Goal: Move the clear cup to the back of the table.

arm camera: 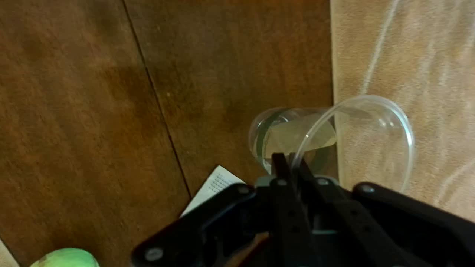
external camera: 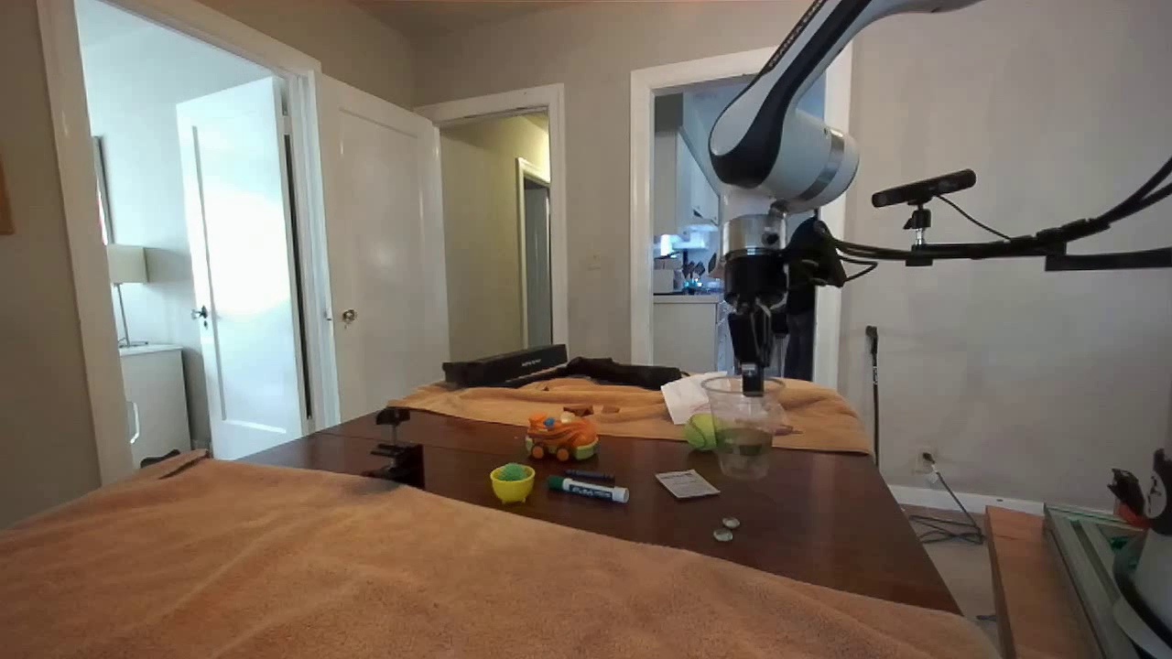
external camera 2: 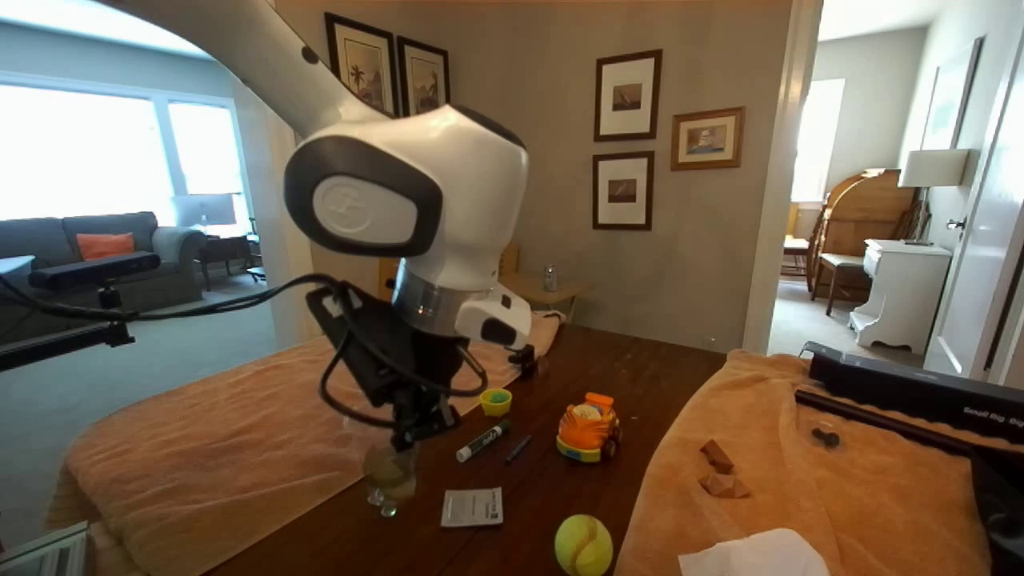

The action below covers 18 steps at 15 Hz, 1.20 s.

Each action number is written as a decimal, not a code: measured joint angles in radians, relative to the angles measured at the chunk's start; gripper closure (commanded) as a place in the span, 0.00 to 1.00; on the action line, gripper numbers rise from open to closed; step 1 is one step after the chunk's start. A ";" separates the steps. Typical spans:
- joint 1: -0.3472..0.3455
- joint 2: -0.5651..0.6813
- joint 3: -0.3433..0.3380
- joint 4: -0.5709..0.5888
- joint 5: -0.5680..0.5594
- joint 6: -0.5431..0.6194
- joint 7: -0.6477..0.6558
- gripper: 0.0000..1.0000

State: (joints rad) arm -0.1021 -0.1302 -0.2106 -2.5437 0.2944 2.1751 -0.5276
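Though see-through, cup in claw.

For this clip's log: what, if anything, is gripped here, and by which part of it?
The clear cup is held by its rim: in the wrist view the fingers pinch it there, one on each side of the wall.

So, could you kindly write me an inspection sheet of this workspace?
Surface: table, brown wood, partly covered by towels.
Job's things: clear cup, gripped at its rim, apparently held above the table.
Clutter: toy car, tennis ball, marker, pen, yellow bowl, paper card, two small clear pieces.
Gripper: shut on the cup's rim.
Cables: black cables looping beside the gripper in an exterior view.
Surroundings: white doors, framed pictures, sofa; a dark shape in a doorway, too hidden to identify.
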 measured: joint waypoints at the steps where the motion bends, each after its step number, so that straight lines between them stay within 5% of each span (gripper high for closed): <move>1: 0.000 -0.017 0.000 0.027 0.020 -0.053 0.012 0.98; 5: 0.006 -0.033 0.001 0.144 0.119 -0.152 0.037 0.98; 18: 0.018 0.215 0.064 0.483 0.306 -0.092 0.177 0.98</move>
State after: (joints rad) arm -0.0842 0.0848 -0.1461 -2.0610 0.6003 2.0827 -0.3507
